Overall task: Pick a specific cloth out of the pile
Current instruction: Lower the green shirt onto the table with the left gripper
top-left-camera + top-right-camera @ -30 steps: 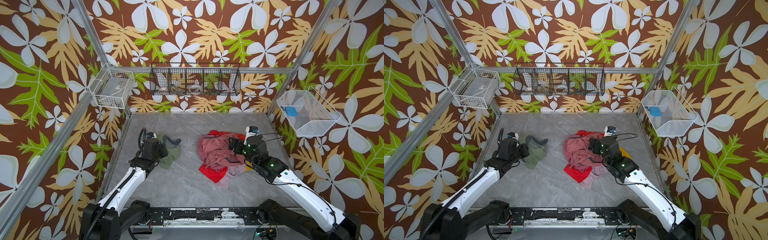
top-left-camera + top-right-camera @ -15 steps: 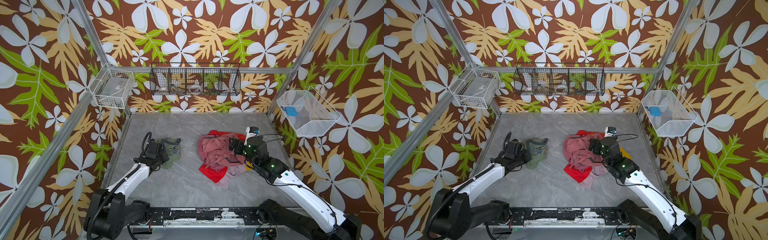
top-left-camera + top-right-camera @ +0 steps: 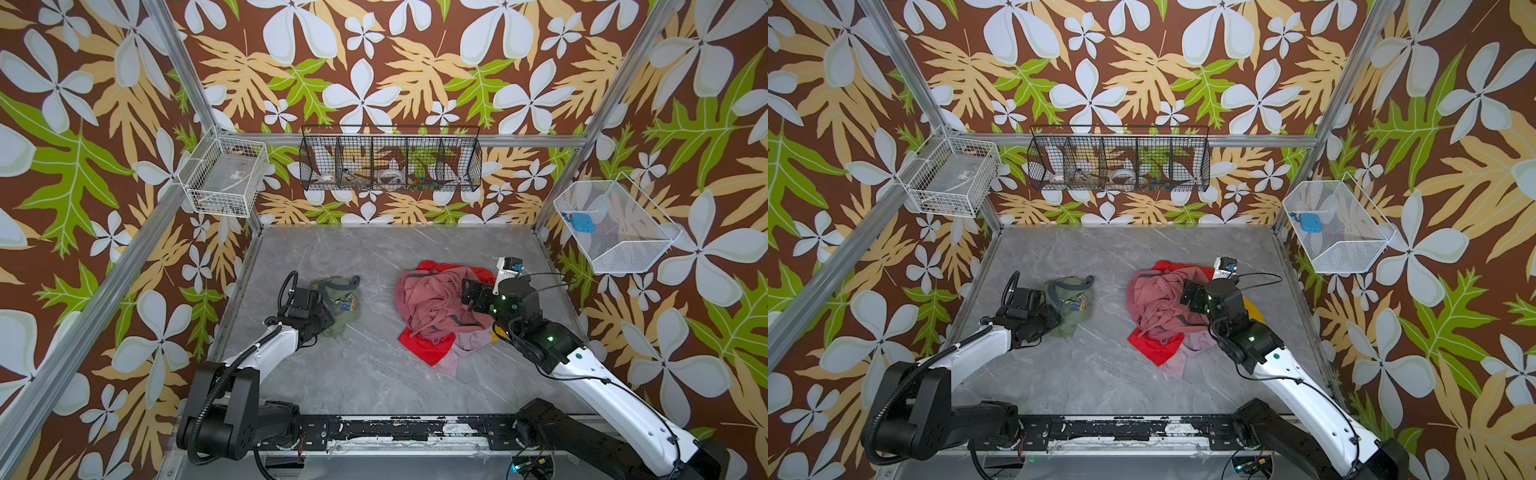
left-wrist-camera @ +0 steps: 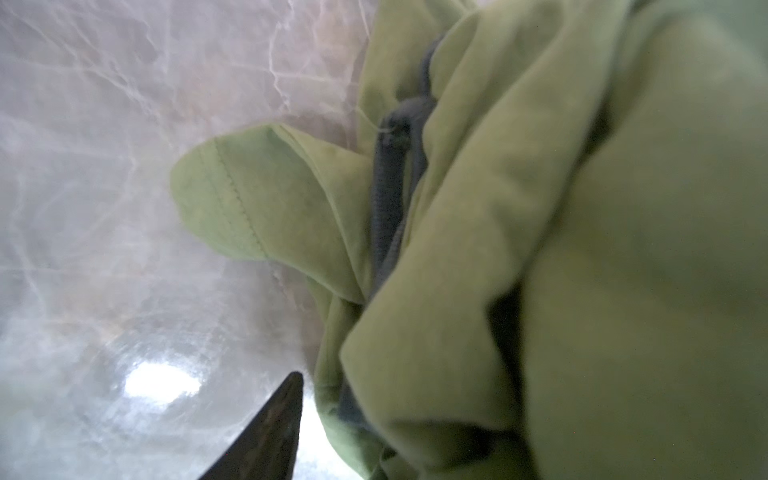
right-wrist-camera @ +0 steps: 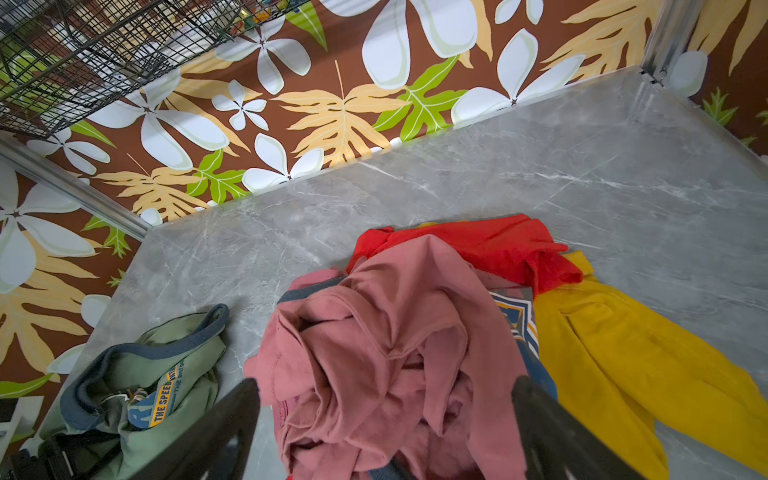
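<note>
Sage-green shirt-like cloth (image 3: 343, 305) with grey-blue neck trim: lies crumpled on the left half of the grey marble tabletop (image 3: 374, 257). It is well apart from the pile (image 3: 432, 307) of dusty-pink, red, yellow and lilac garments on the right half.

Left gripper (image 3: 320, 311): low, against the cloth's left edge. The wrist view shows one dark finger (image 4: 266, 432) beside green folds and the other is hidden. Cannot tell how wide the jaws stand, but no fabric is caught.

Right gripper (image 5: 384, 382): over the pile's pink garment, jaws spread wide, holding nothing.

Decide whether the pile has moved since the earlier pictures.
No. The pile lies where it did, equally near the right edge of the table.
</note>
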`<act>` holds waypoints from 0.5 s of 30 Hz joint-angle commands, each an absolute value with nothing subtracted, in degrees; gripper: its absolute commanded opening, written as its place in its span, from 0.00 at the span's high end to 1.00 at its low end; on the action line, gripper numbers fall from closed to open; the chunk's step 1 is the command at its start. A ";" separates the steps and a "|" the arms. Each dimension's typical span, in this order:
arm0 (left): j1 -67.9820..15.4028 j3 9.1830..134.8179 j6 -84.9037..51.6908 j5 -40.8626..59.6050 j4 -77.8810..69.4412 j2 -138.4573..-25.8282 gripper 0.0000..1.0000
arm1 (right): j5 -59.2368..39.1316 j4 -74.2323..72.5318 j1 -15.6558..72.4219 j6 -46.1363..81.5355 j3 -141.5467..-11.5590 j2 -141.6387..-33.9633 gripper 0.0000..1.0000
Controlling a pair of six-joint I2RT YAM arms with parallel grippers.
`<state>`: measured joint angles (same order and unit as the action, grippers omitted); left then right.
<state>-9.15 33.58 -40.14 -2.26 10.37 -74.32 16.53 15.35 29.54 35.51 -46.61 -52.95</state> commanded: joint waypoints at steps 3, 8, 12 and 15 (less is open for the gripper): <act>-9.00 33.81 -41.18 -6.76 14.48 -69.23 0.36 | 18.18 15.76 29.53 34.08 -47.23 -52.48 0.05; -9.01 33.94 -42.19 -12.18 18.65 -61.55 0.31 | 18.94 15.89 29.54 33.49 -47.26 -52.03 0.04; -9.11 36.77 -41.39 -17.55 23.69 -56.99 0.31 | 19.09 15.63 29.55 33.10 -47.50 -52.20 0.04; -9.25 39.52 -39.63 -20.38 26.18 -55.08 0.31 | 19.10 15.64 29.54 32.79 -48.01 -52.47 0.04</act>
<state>-9.17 37.74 -41.47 -15.18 22.17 -56.12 18.20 15.88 29.54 33.76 -47.29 -52.36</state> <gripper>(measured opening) 0.694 0.964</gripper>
